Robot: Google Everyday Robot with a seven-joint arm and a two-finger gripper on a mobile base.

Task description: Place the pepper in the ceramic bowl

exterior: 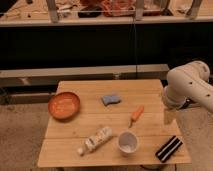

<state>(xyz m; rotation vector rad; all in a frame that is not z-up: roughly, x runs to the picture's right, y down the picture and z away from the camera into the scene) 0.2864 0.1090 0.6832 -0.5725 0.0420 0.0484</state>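
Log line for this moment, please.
pepper: on table, ungrasped | ceramic bowl: table's left side, no pepper inside | gripper: at table's right edge, right of pepper, apart from it

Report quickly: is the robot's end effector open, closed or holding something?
End effector: by the wooden table, at its right edge; open or closed cannot be told.

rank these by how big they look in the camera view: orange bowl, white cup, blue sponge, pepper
1. ceramic bowl
2. white cup, though it sits nearer the camera
3. blue sponge
4. pepper, slimmest
The claw hangs by the table's right edge, right of the pepper.
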